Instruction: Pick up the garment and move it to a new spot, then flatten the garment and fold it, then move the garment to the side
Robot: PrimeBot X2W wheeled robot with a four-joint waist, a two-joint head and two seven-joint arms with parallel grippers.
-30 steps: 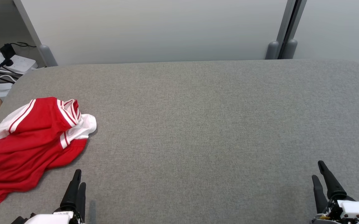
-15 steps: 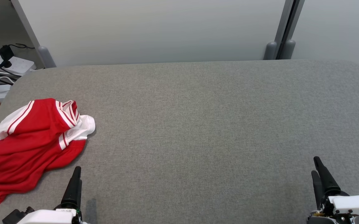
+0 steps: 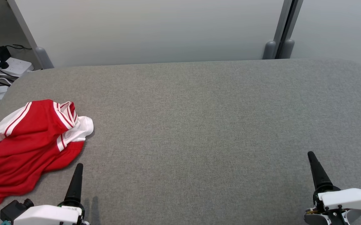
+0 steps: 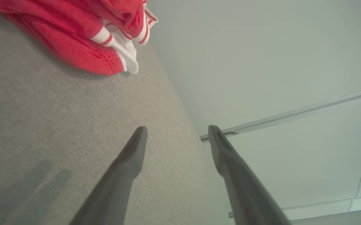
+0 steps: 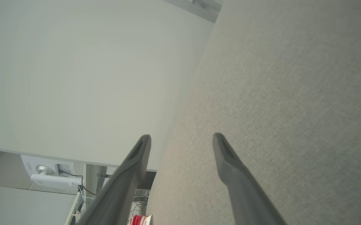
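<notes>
Red-and-white shirt (image 3: 21,147) lies crumpled at nine o'clock on my grey padded table (image 3: 199,125). At seven o'clock, just beside its hem, my left gripper (image 4: 177,129) stands wide open and empty. At five o'clock, well apart, my right gripper (image 5: 182,136) is likewise spread, holding nothing. I judge the pickup not yet begun; next, the left gripper must reach over and pinch a fold.

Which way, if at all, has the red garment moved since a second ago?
No. The garment keeps its place against the table's left edge. The whole head view slid slightly, so the camera moved, not the garment.
</notes>
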